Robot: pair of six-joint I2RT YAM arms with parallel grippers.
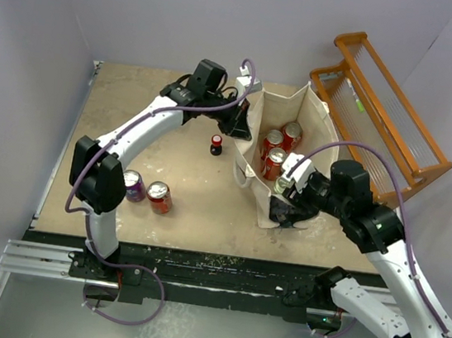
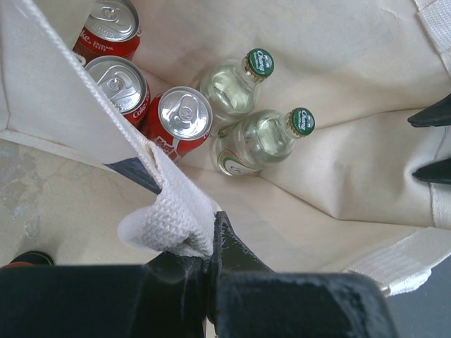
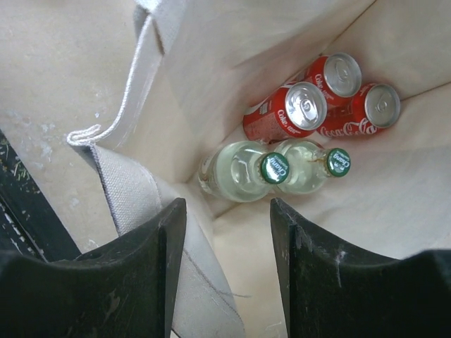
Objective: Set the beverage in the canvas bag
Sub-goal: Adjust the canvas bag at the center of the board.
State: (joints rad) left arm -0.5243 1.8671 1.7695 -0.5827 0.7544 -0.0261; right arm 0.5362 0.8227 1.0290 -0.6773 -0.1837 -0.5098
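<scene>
Pinching the rim of the canvas bag [image 1: 319,127], the left end effector [image 2: 211,243] is clamped on the fabric. The right end effector [image 3: 227,211] hangs half open and empty over the open mouth. The bag stands on the desk [image 1: 188,202], right of centre. Inside are three red cans [image 2: 184,116] and two green-capped bottles [image 3: 243,172]. Two more cans [image 1: 160,197] sit well apart from the bag.

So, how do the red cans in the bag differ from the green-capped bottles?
The cans are red metal with silver tops; the bottles are clear glass with green caps. There are three cans but two bottles. Both kinds sit together inside the bag.
</scene>
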